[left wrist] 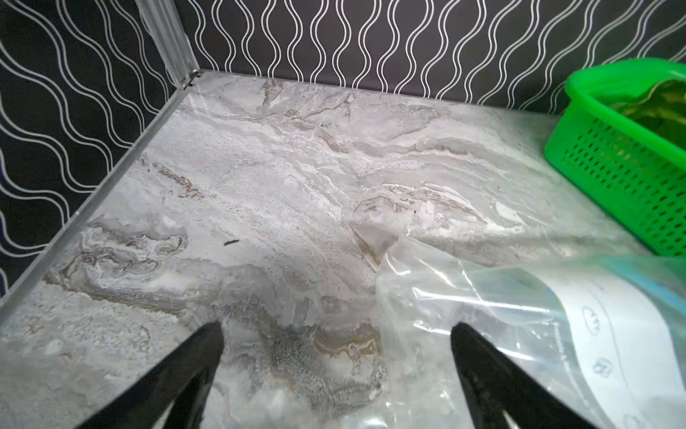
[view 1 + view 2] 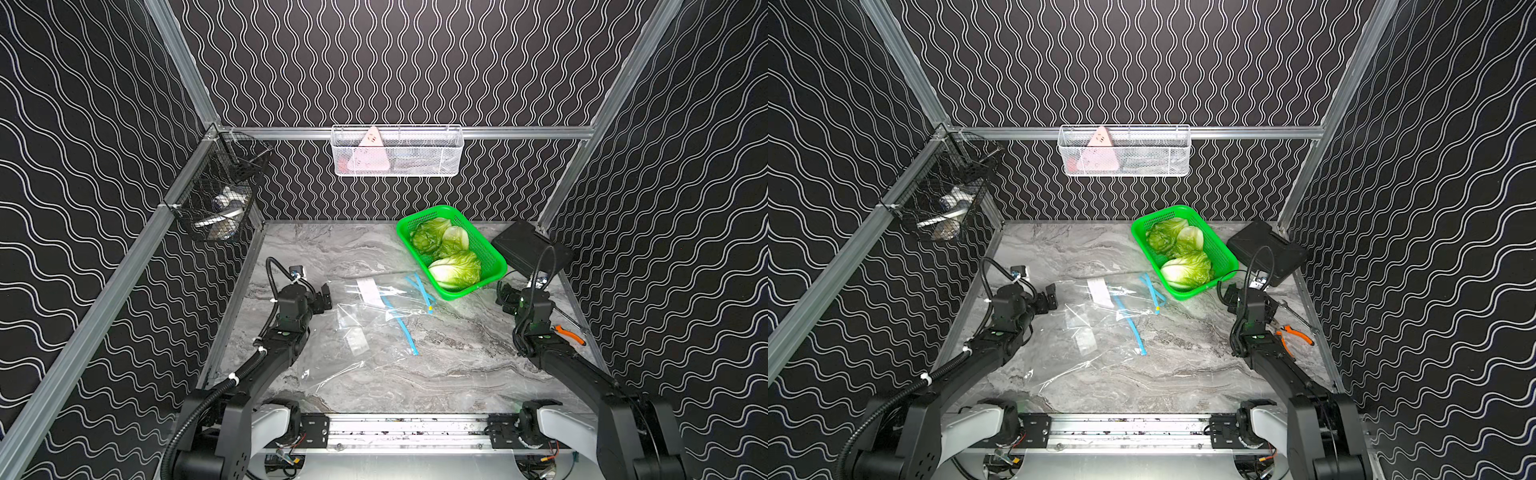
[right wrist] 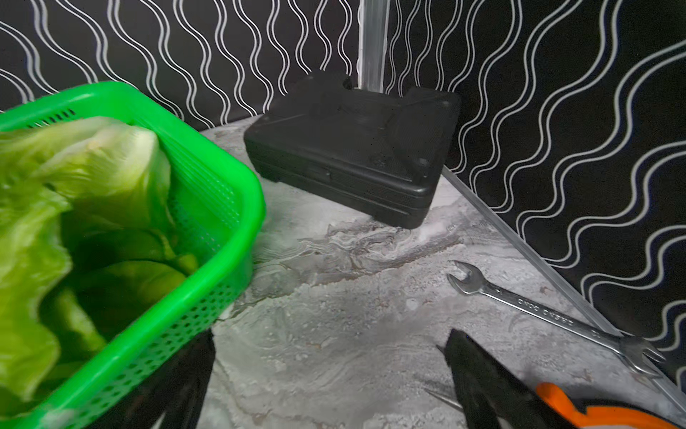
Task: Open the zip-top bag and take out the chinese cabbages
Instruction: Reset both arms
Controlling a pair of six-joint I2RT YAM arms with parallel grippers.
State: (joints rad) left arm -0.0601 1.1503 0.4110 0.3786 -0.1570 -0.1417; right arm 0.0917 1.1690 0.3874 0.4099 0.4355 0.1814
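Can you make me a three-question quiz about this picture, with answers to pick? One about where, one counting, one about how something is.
1. Where are the chinese cabbages? A) on a plate B) in the green basket C) in a pot
2. How many cabbages are there? A) one B) five C) three
3. The zip-top bag is: A) lying empty on the table B) full of cabbages C) full of water
Answers: B, green mesh walls surround them; C, three heads show; A, it lies flat, nothing inside.
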